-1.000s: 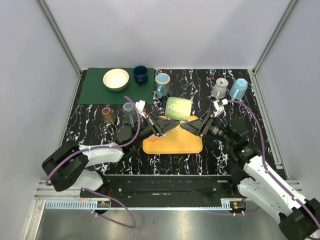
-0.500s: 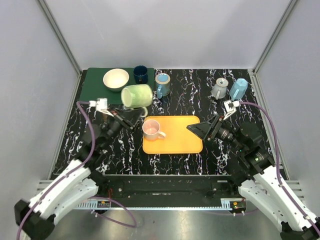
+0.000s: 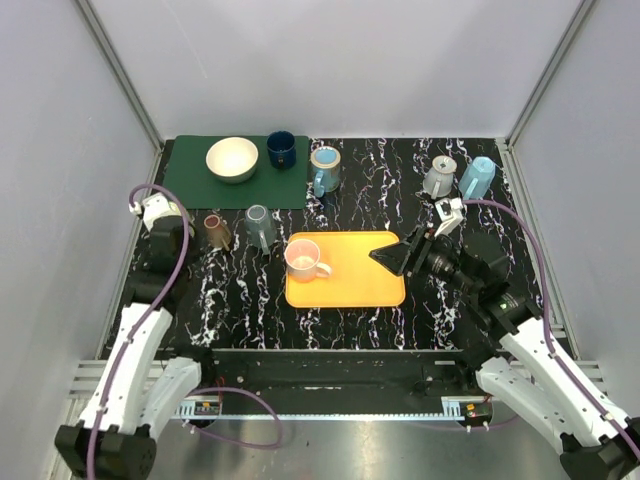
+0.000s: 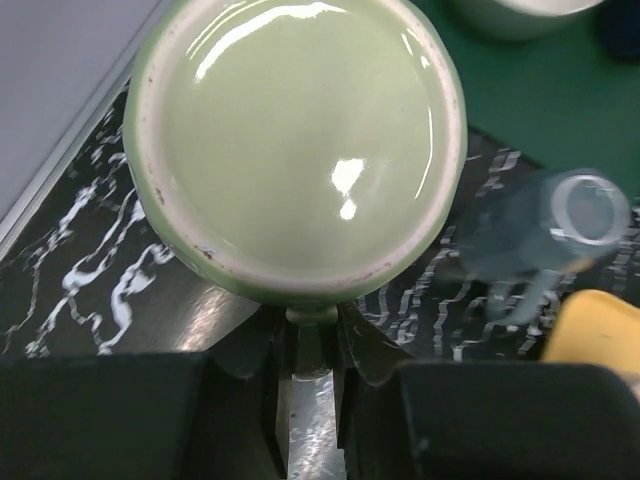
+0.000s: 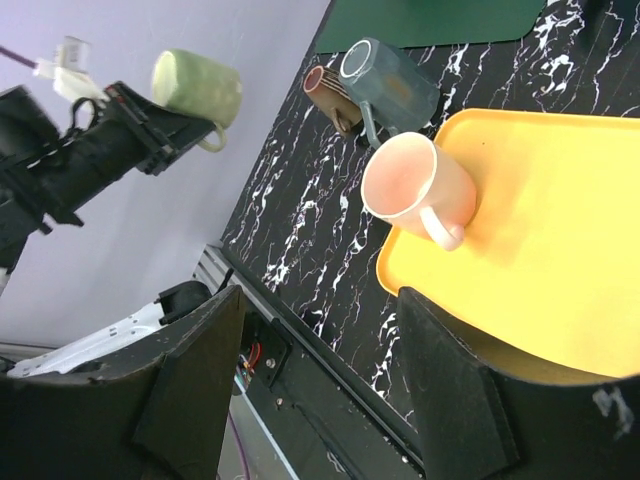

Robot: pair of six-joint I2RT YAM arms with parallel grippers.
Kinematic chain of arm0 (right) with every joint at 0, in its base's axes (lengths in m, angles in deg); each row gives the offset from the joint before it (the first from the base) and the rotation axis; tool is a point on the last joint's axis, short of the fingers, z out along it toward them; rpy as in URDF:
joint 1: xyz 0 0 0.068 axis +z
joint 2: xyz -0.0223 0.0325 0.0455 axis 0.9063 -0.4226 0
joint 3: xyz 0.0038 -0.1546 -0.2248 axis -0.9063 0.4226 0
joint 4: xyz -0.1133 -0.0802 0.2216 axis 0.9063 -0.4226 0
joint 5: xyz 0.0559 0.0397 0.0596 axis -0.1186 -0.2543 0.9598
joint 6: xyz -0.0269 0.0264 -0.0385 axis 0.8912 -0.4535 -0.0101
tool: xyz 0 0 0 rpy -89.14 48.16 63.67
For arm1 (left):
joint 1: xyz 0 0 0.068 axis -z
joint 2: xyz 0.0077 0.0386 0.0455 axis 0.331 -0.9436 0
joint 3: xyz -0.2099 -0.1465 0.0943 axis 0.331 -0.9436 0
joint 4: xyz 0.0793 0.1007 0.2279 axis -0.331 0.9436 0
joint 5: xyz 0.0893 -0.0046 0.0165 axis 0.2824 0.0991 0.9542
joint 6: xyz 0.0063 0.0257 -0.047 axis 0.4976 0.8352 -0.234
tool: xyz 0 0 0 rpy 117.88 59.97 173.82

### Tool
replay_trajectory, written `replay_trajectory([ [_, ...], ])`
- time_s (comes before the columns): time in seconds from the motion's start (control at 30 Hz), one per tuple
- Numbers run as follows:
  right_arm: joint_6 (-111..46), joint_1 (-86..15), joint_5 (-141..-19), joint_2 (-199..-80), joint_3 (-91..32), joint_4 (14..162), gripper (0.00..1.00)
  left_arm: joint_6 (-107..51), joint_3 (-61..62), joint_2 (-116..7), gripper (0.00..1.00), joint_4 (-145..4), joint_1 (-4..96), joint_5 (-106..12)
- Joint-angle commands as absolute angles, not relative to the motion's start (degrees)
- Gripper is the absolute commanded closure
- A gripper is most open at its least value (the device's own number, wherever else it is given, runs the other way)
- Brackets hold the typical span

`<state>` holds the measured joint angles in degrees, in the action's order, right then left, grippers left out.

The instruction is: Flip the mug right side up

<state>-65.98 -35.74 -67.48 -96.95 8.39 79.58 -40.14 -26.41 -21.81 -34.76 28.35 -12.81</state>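
Green mug (image 4: 300,140): 1 second ago it hung over the yellow tray (image 3: 350,278) between both arms. Now it is in the air far to the left of the tray, carried by the left gripper (image 4: 310,350), which pinches its handle (image 4: 311,314). It lies roughly sideways, base toward the wrist camera, so righting and setting down likely remain. The right gripper (image 3: 392,258), fingers spread and empty, hovers at the tray's right edge. 1 pink mug (image 3: 302,260) stands on the tray's left part.

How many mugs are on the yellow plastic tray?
1: a pink ceramic mug on the left half of the yellow plastic tray. None looks hidden; the left gripper holds the pale green mug elsewhere.
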Motion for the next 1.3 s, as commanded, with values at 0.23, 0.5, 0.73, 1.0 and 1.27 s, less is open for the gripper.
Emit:
replay_trajectory([
  [0.23, -61.3, -35.3, -66.5, -95.8, 6.3, 79.6, 0.32, -46.4, -31.1, -34.8, 1.0, -49.5, 8.8, -24.4],
  [0.5, -59.9, -35.4, -66.8, -94.8, 5.9, 78.4, 0.32, -50.4, -33.8, -45.7, 1.0, -57.4, 7.6, -23.9],
  [0.73, -60.3, -35.3, -67.5, -94.7, 6.3, 78.1, 0.32, -48.1, -31.0, -56.3, 1.0, -59.6, 7.3, -21.8],
  [1.0, -59.8, -35.4, -69.0, -99.1, 5.4, 75.8, 0.29, -48.1, -26.5, -62.1, 0.72, -55.9, 5.8, -25.1],
  [1.27, -56.4, -35.2, -73.3, -109.4, 1.1, 72.3, 0.28, -51.6, -30.0, -54.1, 0.41, -51.8, 5.9, -26.5],
])
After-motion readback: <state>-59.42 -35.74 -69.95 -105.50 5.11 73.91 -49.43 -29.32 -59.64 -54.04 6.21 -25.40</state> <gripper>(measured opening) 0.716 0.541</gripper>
